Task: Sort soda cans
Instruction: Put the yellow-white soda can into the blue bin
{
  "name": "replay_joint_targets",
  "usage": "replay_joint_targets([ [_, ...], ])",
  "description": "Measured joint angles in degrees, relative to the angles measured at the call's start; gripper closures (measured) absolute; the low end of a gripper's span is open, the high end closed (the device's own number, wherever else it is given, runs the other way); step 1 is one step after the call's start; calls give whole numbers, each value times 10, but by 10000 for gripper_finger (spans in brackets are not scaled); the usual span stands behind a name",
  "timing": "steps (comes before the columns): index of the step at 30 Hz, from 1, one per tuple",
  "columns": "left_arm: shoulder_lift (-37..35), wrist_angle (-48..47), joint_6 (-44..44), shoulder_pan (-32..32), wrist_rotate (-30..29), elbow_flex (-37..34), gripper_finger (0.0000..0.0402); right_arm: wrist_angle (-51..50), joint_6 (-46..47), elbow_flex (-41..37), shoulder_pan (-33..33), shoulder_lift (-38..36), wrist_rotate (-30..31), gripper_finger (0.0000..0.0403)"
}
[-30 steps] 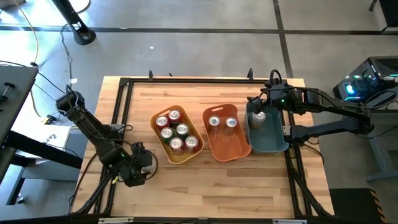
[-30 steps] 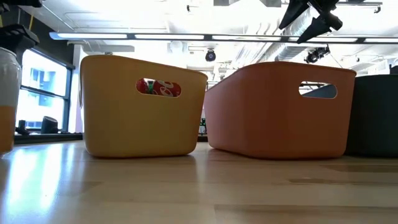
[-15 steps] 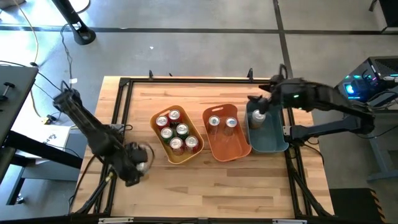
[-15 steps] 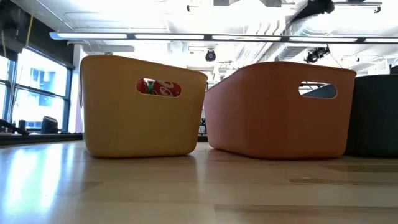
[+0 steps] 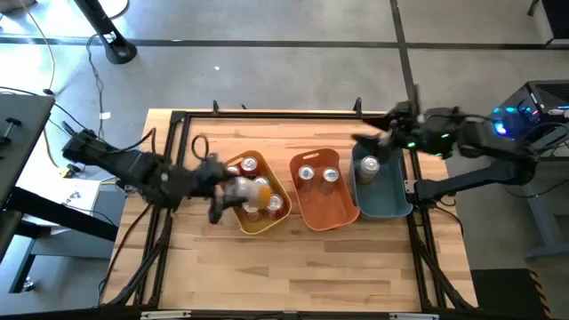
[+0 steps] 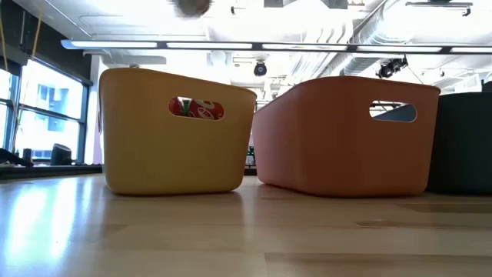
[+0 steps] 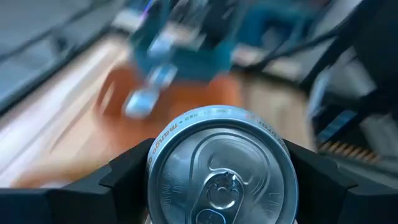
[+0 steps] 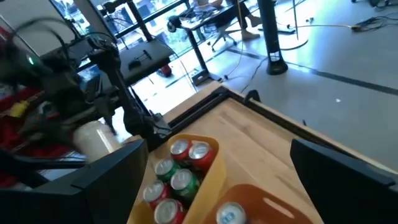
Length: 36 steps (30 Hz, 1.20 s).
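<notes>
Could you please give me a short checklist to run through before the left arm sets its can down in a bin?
1. Can gripped: the left gripper is shut on the can. Ok.
2. Position: the left gripper is over the yellow bin, judging by the blurred high view. Ok.
3. Colour match with the red and green cans there: the held can's body looks pale with orange. Cannot tell.
4. Free space in the yellow bin: cannot tell.
5. Right gripper clear: open, beside the teal bin. Ok.
6. Orange bin holds two cans, with room left. Ok.
</notes>
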Motion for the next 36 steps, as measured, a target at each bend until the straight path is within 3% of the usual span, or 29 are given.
replay_joint_targets([
  [5,49,187,113,73,84,1,121,114,8,-45,17,38,-14,13],
  [14,144,170,200,149,183,74,121,181,-26,-48,27,147,-52,13],
  [24,178,137,245,179,212,98,121,215,-43,-49,26,242,-143,14],
  [31,180,80,242,182,184,100,121,230,-24,-49,33,240,-205,14],
  [36,178,90,243,191,180,100,121,240,-29,-44,51,237,-209,14],
])
